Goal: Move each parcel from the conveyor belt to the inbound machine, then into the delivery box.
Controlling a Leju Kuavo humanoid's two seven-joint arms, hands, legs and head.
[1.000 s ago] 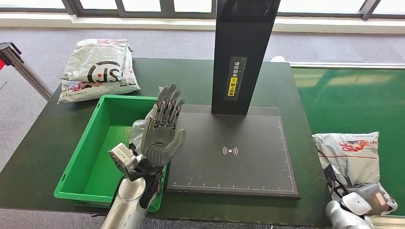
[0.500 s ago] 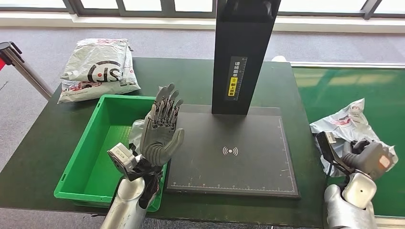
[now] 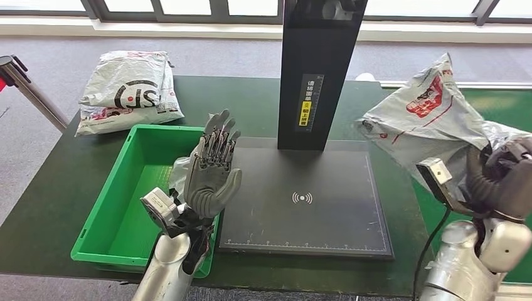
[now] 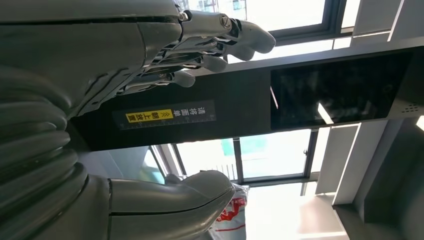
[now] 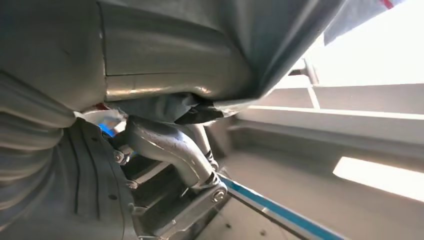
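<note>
Right hand grips a grey parcel raised right of the scanner; left hand open, empty, over the bin.

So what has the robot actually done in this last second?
Its right hand took hold of the grey plastic parcel with red print and lifted it off the green conveyor belt, towards the black scanner plate. The left hand stayed raised, open, by the green plastic crate.

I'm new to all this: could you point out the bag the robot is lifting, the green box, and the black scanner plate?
grey parcel (image 3: 419,119), head view, its crumpled middle.
green box (image 3: 123,188), head view, left wall.
scanner plate (image 3: 302,199), head view, its centre symbol.
</note>
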